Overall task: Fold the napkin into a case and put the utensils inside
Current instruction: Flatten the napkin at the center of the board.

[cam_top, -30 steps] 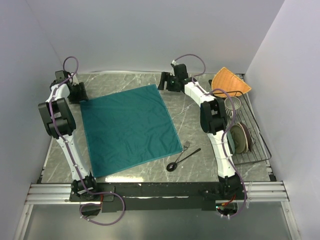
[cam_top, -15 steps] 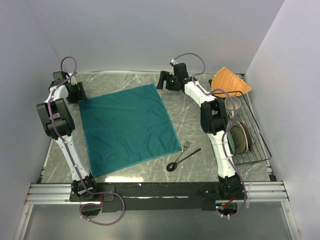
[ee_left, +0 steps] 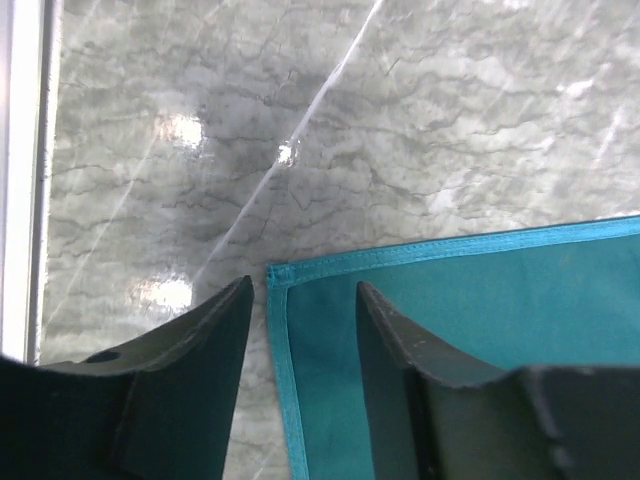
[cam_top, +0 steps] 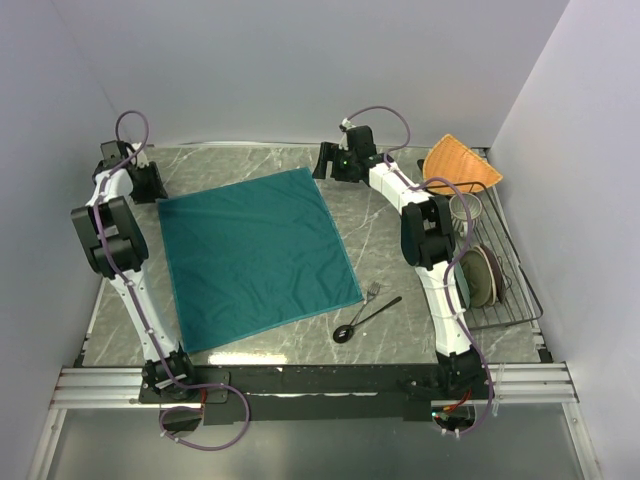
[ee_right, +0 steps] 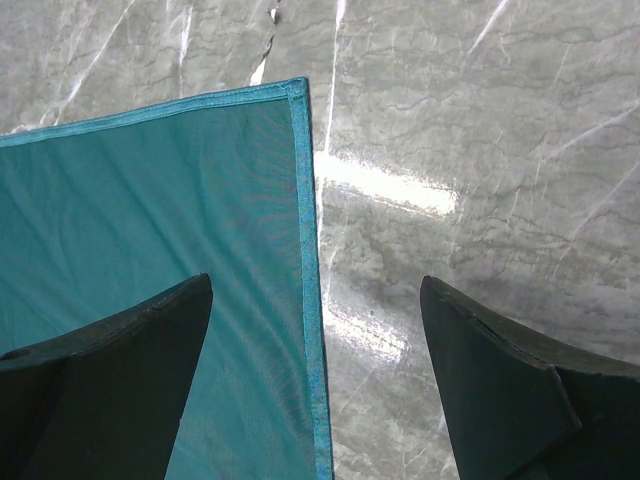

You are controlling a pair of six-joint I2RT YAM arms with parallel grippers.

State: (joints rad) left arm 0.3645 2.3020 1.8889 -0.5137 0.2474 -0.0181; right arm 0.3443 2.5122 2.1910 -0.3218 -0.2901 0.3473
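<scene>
The teal napkin (cam_top: pixel 255 255) lies spread flat on the marble table. My left gripper (cam_top: pixel 150 182) is open at its far-left corner; in the left wrist view the gripper (ee_left: pixel 303 285) straddles the hemmed side edge of the napkin (ee_left: pixel 500 300) just below the corner. My right gripper (cam_top: pixel 325 162) is open at the far-right corner; in the right wrist view the gripper (ee_right: pixel 315 280) is wide open above the right hem of the napkin (ee_right: pixel 150 200). The silver fork (cam_top: pixel 373 291) and the dark spoon (cam_top: pixel 365 318) lie on the table to the right of the napkin's near corner.
An orange woven fan-shaped cloth (cam_top: pixel 460 162) lies at the far right. A wire rack (cam_top: pixel 510 300) along the right edge holds plates (cam_top: pixel 480 277) and a cup (cam_top: pixel 463 208). Walls close in the back and both sides.
My left gripper has drawn back a little toward the far left, off the napkin's corner. My right gripper has stayed in place. The napkin stays flat.
</scene>
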